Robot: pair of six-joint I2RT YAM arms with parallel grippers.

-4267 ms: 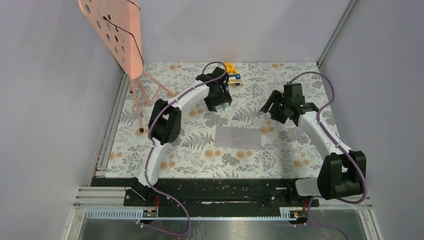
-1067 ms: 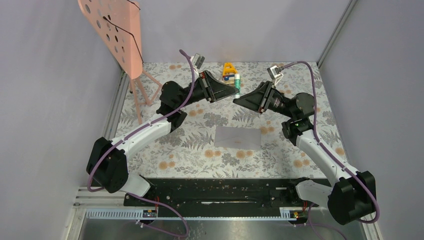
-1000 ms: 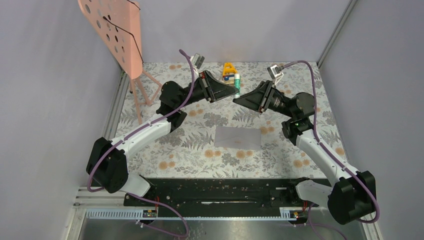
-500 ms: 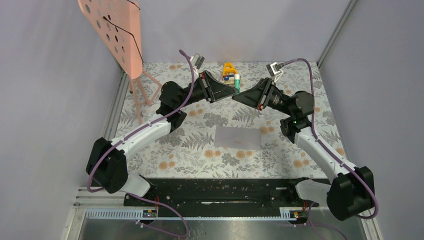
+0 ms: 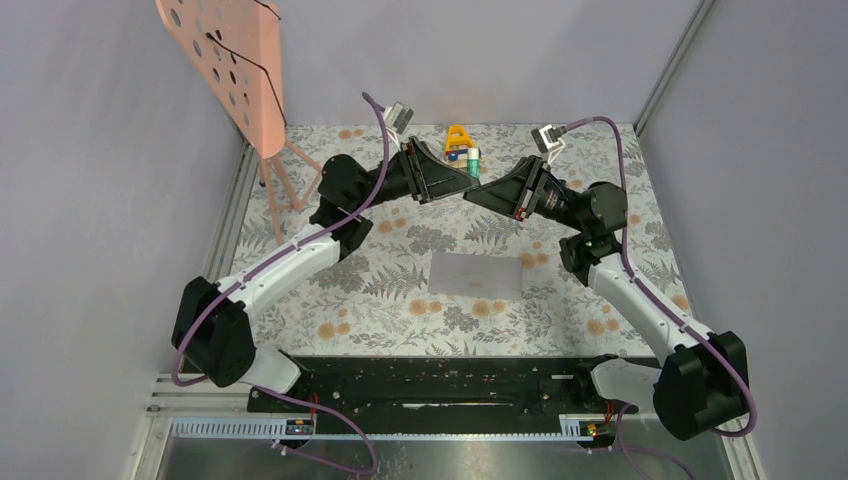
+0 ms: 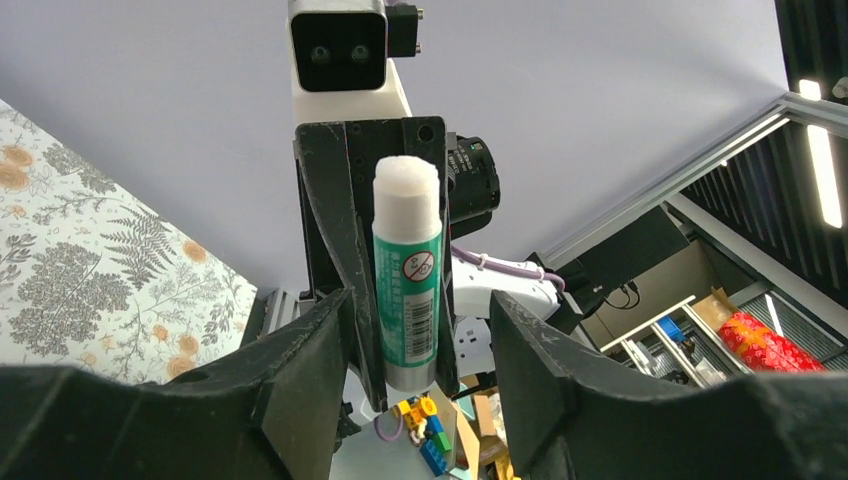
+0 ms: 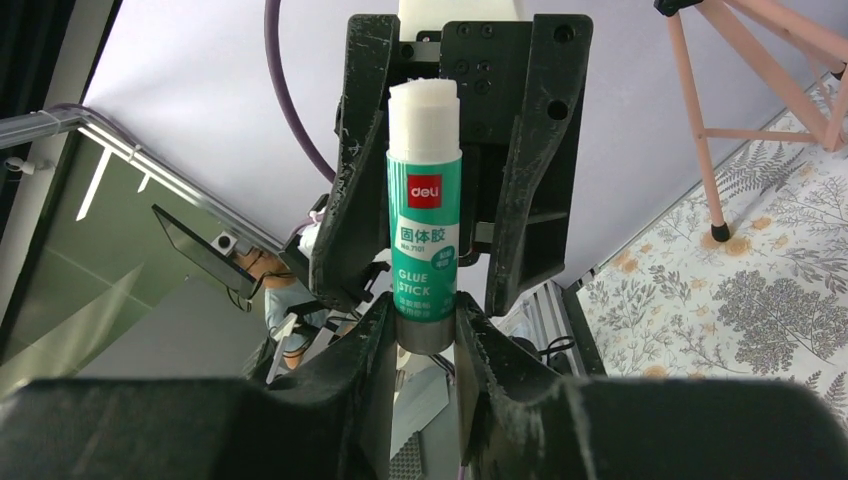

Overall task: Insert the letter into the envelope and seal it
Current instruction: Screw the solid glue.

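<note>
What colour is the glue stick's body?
The glue stick is green with white lettering and a bare white tip; clearest in the right wrist view.

The envelope (image 5: 476, 274) — flat, grey-lilac, rectangular — is lying around the middle of the desk (image 5: 380, 292), its long sides running roughly parallel to the near edge.

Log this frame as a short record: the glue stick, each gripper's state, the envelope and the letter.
glue stick: green, uncapped, white glue showing, held in the air
right gripper: shut on the glue stick's lower end
left gripper: open, fingers apart on either side of the stick, gaps showing
envelope: flat on the floral table, neither arm touching it
letter: not visible in any view
</note>
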